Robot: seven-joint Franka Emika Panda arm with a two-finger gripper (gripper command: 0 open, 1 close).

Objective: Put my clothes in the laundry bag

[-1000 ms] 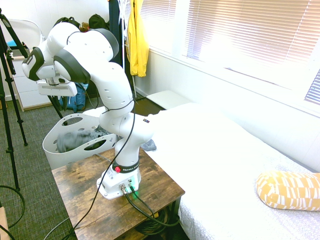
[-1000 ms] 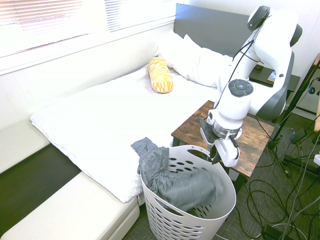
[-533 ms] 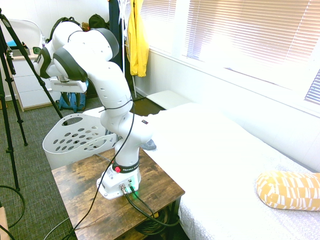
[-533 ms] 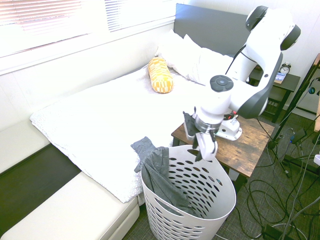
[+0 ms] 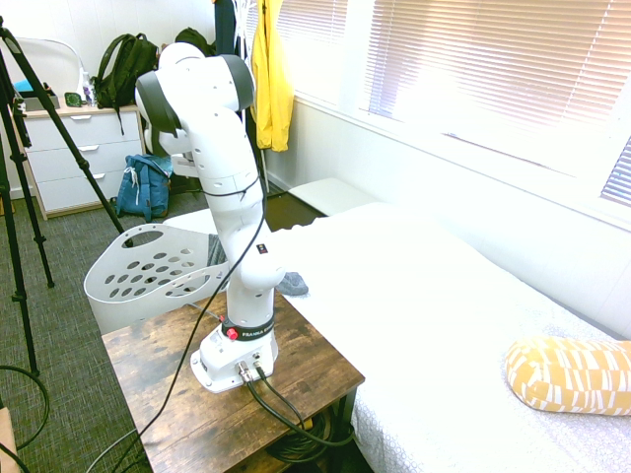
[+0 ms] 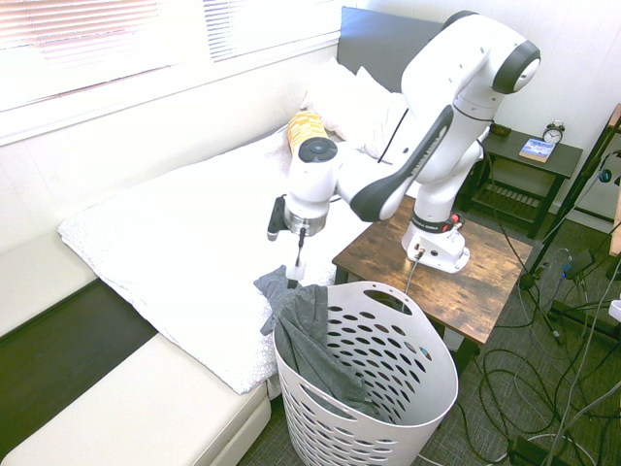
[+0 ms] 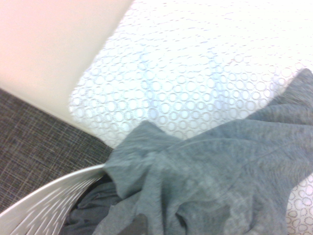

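The basket (image 6: 374, 388) stands on the floor hard against the bed's corner, so clothes need only a short carry. A grey garment (image 6: 303, 325) is only half in: it drapes over the rim, one end on the bed (image 6: 175, 243), the rest down the inside wall. The hand (image 6: 297, 262) hangs high above that end, pointing down, released and empty, probably placed to gather the trailing part.

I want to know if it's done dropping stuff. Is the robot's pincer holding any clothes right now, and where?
Nothing is held. The pincer hangs open and empty above the grey clothes, which drape over the rim of the laundry basket onto the bed.
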